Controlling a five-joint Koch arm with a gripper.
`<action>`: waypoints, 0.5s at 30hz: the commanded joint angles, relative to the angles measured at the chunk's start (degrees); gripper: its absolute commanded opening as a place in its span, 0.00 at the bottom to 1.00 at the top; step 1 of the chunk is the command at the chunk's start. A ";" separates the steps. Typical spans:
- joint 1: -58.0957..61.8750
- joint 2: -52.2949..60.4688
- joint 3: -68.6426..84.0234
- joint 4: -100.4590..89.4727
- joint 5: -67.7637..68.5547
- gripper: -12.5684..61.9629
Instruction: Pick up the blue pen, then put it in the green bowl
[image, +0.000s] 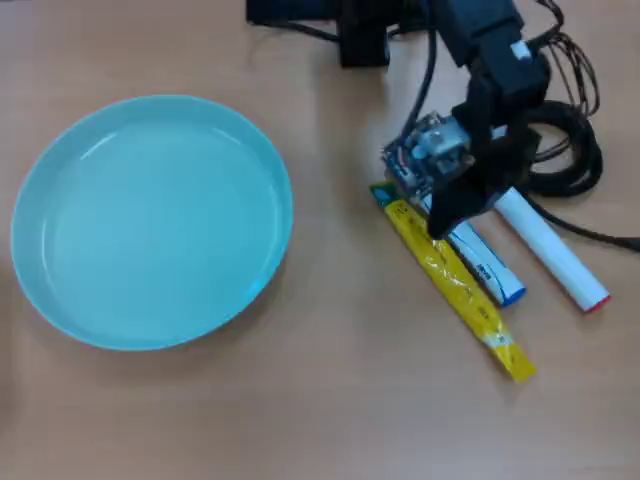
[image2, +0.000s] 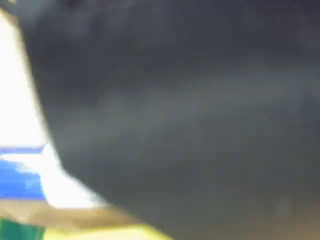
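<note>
The blue pen (image: 485, 265) lies slanted on the wooden table, its blue end toward the lower right. Its upper end is hidden under my gripper (image: 447, 215). The black jaws are down over that end, and I cannot tell whether they are open or closed on it. In the wrist view a dark blurred jaw fills most of the frame, with the pen's white barrel and blue print (image2: 20, 150) at the left edge. The green bowl (image: 150, 220) sits empty at the left of the overhead view, well apart from the gripper.
A yellow sachet stick (image: 460, 290) lies right beside the pen on its left. A white marker with a red cap (image: 550, 250) lies on its right. Black cables (image: 570, 150) coil at the right, and the arm base (image: 360, 30) is at the top.
</note>
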 joint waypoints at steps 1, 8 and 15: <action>-1.85 4.13 -1.41 0.53 3.52 0.82; -3.69 3.52 1.41 0.35 7.38 0.82; -1.58 3.43 1.67 -0.53 7.12 0.82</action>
